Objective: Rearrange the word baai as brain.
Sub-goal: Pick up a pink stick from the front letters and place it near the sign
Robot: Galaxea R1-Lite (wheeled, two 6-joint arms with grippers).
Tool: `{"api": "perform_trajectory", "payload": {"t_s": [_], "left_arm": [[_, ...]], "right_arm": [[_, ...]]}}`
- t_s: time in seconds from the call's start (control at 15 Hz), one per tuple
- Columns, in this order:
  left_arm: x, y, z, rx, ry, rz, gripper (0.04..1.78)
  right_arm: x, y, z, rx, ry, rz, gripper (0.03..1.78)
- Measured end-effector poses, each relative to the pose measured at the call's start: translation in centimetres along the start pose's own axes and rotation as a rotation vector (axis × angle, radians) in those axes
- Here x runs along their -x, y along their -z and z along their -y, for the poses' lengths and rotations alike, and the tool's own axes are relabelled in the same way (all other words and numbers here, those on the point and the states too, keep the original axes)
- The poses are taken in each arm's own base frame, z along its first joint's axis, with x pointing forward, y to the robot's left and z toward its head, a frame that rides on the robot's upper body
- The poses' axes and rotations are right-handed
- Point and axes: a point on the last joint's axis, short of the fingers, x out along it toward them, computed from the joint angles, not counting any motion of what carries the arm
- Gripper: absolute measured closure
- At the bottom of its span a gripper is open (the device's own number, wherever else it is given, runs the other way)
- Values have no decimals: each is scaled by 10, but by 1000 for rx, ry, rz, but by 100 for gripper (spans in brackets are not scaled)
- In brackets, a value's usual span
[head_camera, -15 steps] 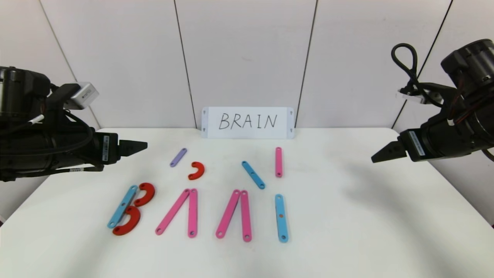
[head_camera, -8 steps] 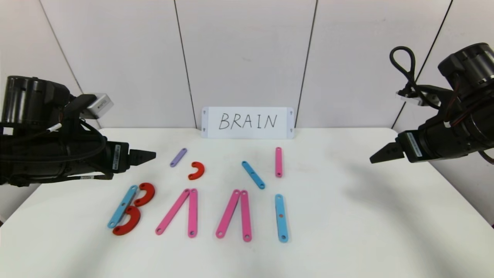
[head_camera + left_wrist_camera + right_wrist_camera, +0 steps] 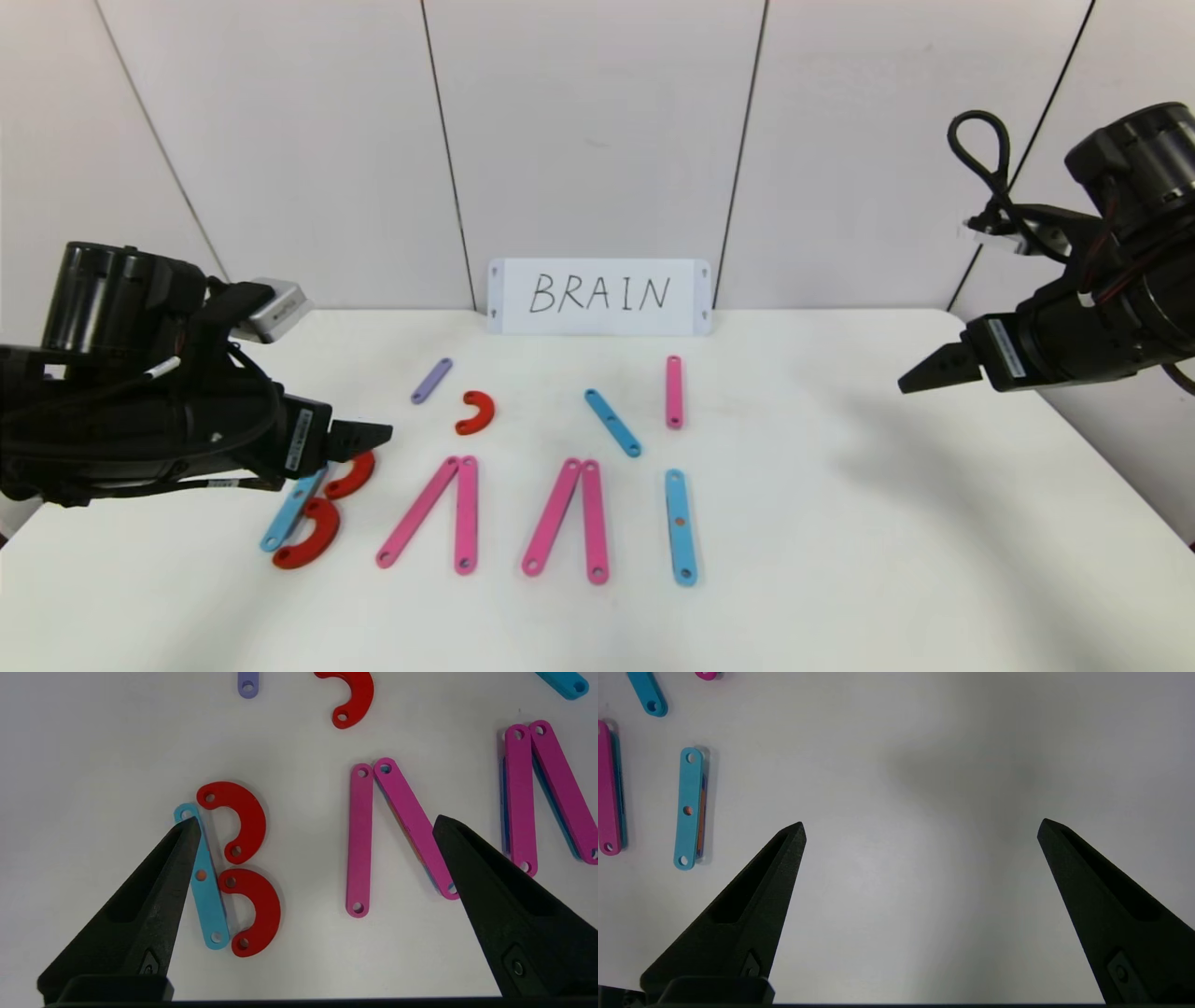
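Letter pieces (image 3: 464, 513): flat matt plastic, smooth, punched holes. Table (image 3: 840, 560): smooth white, faint sheen. Card (image 3: 599, 296): matt white paper-like sheet. Gripper fingers (image 3: 154, 896): black matt plastic.

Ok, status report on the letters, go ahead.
Left gripper open, empty, above the B. Right gripper open, parked off right. Word baai untouched on table. Nothing in the way.
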Motion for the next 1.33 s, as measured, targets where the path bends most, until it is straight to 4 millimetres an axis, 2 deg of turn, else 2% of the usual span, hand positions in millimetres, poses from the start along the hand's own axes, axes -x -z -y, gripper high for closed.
{"api": "perform_trajectory", "payload": {"t_s": [0.27, 0.8, 1.0, 1.33], "left_arm": [[1, 5, 9, -17, 30, -14, 8], [2, 25, 12, -18, 33, -64, 8], [-1, 35, 16, -24, 46, -73, 8], [-8, 40, 23, -45, 73, -41, 8]], "right_arm": [[1, 0, 1, -3, 3, 2, 7], [2, 0, 0, -3, 3, 4, 7], [2, 0, 0, -3, 2, 5, 7], [2, 1, 0, -2, 1, 3, 7]]}}
